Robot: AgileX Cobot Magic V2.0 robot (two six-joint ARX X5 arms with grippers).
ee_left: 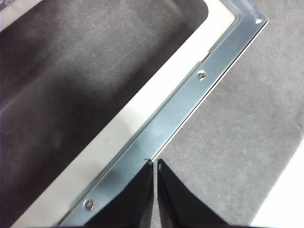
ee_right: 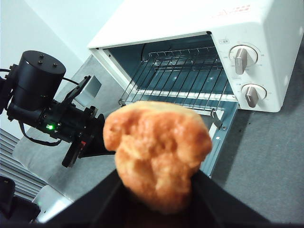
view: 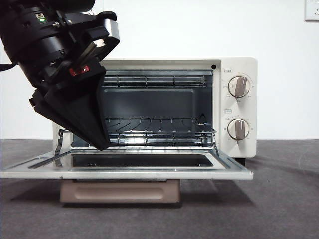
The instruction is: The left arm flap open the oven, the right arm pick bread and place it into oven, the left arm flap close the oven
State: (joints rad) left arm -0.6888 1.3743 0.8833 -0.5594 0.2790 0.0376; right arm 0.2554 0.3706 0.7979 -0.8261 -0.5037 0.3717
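Your bread [ee_right: 159, 154] is light, soft and crumbly, so hold it across its broad middle with just enough squeeze to keep it. The right gripper [ee_right: 156, 190] already has it pinched that way, jaws parted only by the bun's width, above and in front of the oven [ee_right: 199, 57], whose door [view: 124, 167] lies flat open. The left gripper [ee_left: 155, 164] sits over the door's edge, jaws seemingly closed and empty, though the view is tight.
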